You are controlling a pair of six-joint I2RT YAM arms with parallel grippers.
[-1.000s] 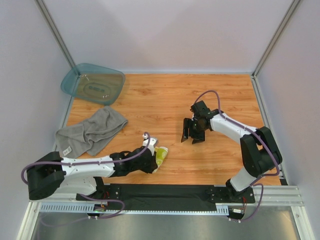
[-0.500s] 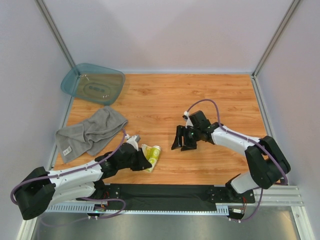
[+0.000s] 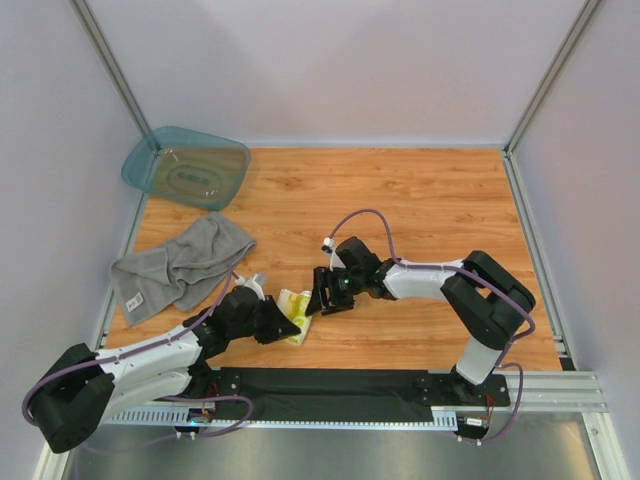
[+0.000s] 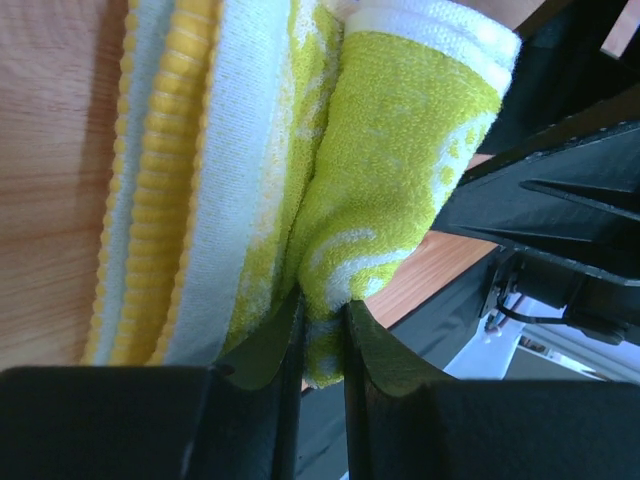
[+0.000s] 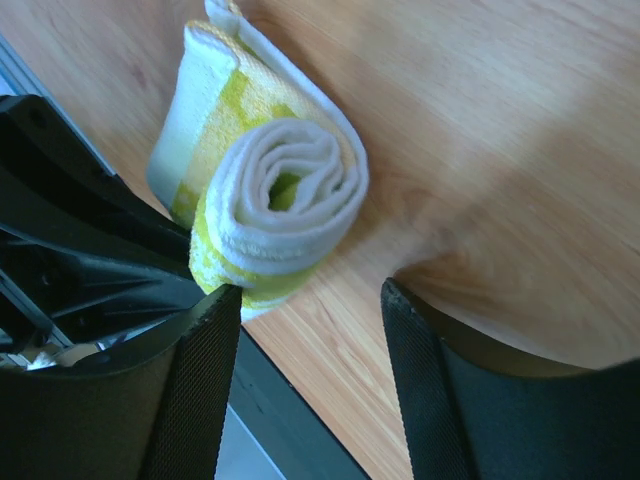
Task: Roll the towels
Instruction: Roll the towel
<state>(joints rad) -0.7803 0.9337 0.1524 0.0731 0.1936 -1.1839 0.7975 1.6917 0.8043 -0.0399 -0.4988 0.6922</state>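
Work is centring on the smaller of the two towels. At the left of the overhead view, the grey towel [image 3: 185, 262] is lying crumpled and unrolled on the bench [image 3: 430, 200], below the teal tub [image 3: 185, 168]. At lower centre, the left fingers [image 3: 284, 322] are pinching a fold of the yellow-and-white cloth [image 3: 298, 308], which is sitting as a loose roll with a flat tail. Just right of it, the right fingers [image 3: 321, 297] are standing open beside the roll. The next move is probably calling for them to steady and tighten the roll.

Overhead, wrist close-ups (apparently sharing cloth [image 5: 300, 215])
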